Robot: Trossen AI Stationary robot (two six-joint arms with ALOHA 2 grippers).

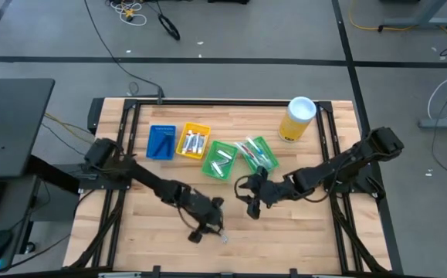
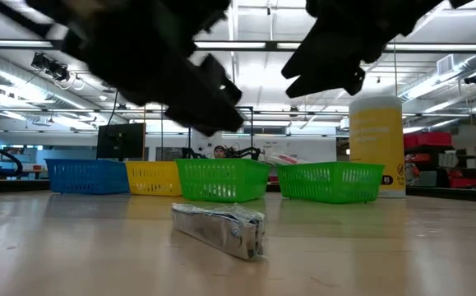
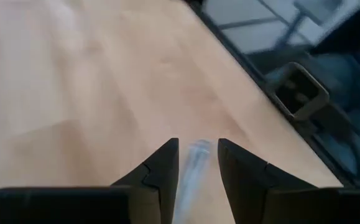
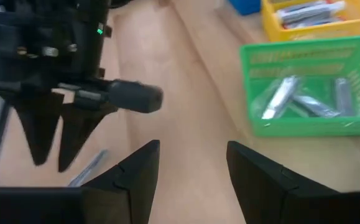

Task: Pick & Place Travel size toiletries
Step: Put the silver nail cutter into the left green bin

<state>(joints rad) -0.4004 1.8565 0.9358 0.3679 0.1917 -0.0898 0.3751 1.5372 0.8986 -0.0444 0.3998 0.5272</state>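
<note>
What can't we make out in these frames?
- Left pincer: the silvery nail clipper shows between its fingers in the left wrist view, but blur hides any contact.
- Blue bin: contents too small from above; its wall hides them in the low view.
- Clipper label: too blurred to read.
- Right pincer: open, nothing between its fingers.

Silvery nail clipper — green bins

Grey floor w/ loose cables; ceiling strip lights; possibly a monitor behind.
</note>
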